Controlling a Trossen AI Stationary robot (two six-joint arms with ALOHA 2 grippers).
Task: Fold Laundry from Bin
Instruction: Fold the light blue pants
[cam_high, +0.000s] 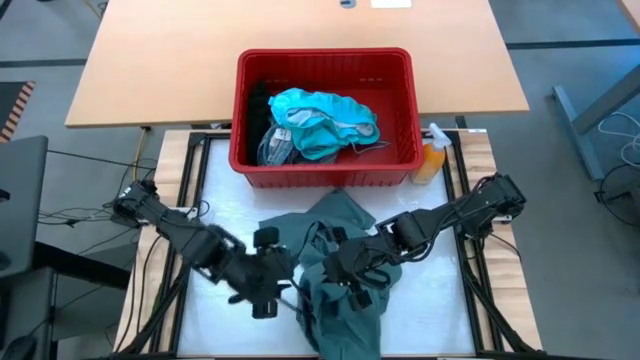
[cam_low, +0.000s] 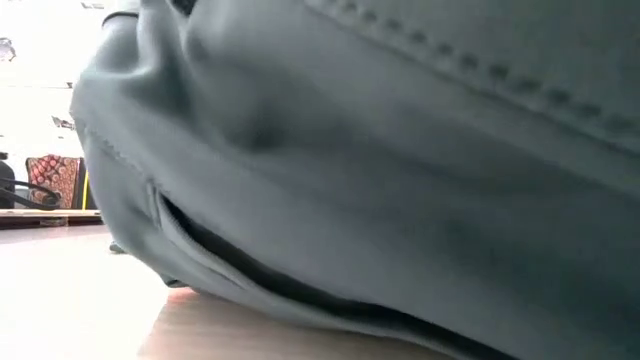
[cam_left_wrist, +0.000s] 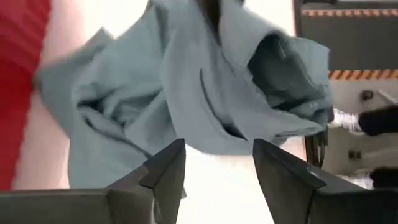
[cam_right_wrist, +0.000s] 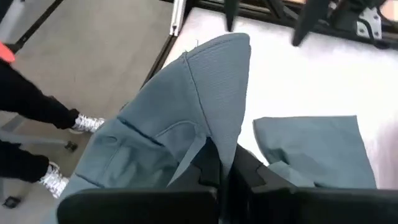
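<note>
A dull grey-green garment (cam_high: 340, 270) hangs bunched over the white table top, in front of the red bin (cam_high: 325, 170). In the bin are bright teal laundry (cam_high: 325, 120) and a black piece (cam_high: 260, 100). My right gripper (cam_right_wrist: 222, 171) is shut on the garment, near its middle in the high view. My left gripper (cam_left_wrist: 219, 152) stands open just left of the garment (cam_left_wrist: 186, 93), with nothing between its fingers. In the low view the garment (cam_low: 380, 170) fills the picture, its underside hanging above the table. My right gripper pinches a raised fold of the garment beside a seam (cam_right_wrist: 214, 140) between its two fingers. It comes slanting down from the table's right side. The cloth stands up in a peak beyond the fingers, while the garment's far part lies on the table.
An orange spray bottle (cam_high: 430, 160) stands at the bin's right corner. A wooden table (cam_high: 300, 40) lies behind the bin. A person's dark trouser legs and shoes (cam_right_wrist: 37, 112) show on the floor past the table's near edge.
</note>
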